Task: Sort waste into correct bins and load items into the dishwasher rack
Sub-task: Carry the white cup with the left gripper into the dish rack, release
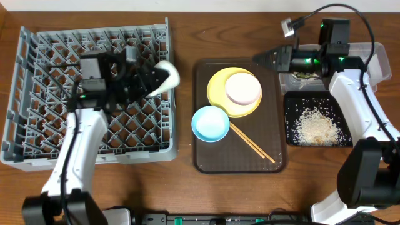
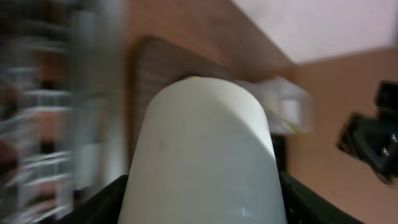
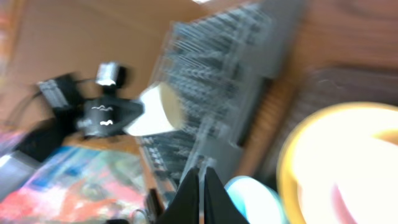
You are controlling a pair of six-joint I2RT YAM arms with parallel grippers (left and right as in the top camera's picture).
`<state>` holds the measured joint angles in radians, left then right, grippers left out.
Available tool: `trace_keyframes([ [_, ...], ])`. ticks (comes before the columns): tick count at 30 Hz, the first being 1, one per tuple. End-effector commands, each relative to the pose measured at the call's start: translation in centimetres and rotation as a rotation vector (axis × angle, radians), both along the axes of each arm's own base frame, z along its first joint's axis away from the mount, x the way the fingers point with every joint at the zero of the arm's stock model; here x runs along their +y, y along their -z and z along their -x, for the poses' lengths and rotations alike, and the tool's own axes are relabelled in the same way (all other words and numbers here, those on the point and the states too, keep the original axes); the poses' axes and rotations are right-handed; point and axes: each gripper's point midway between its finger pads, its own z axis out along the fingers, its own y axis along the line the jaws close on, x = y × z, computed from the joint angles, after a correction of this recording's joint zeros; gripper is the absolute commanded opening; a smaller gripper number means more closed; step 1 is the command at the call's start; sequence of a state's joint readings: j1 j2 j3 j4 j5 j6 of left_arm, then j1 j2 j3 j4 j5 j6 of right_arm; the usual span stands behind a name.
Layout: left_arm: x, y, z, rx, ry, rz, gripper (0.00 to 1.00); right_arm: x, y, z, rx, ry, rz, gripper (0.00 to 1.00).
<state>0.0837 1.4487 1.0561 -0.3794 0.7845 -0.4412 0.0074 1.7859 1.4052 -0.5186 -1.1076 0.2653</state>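
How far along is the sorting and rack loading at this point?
Done: rice scraps lie in the black tray, and a greenish wrapper seems to sit in the clear tub. In hand: the left end effector holds the white cup at the rack's edge. Left: yellow plate, white bowl, blue bowl and chopsticks sit on the brown tray.

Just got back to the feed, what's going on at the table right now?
The left end effector holds the cup over the rack's right edge. The right end effector is shut and empty, between the plate and the tub, where a greenish wrapper shows. Rice sits in the black tray. The plate, the white bowl on it, the blue bowl and the chopsticks lie on the brown tray.
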Motion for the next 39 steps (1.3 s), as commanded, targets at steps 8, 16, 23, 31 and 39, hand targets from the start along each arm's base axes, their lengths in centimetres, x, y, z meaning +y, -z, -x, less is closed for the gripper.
trace_keyframes([
  [8,12.9,-3.5,3.2,0.060,-0.343,-0.575,0.06,-2.5,6.2,3.8,0.047,0.022,0.548,0.01],
  [16,13.9,0.8,8.3,0.363,-0.308,-0.589,0.06,-5.7,3.8,7.3,0.032,0.087,0.788,0.02],
  [23,13.9,4.2,9.1,0.516,-0.248,-0.596,0.06,-5.9,3.4,8.2,0.041,0.085,0.795,0.03],
  [31,14.7,8.0,7.6,0.595,-0.226,-0.611,0.10,-5.9,3.4,8.2,0.041,0.083,0.795,0.03],
  [39,14.5,9.3,8.3,0.661,-0.201,-0.604,0.59,-5.9,3.4,8.4,0.047,0.080,0.796,0.39],
])
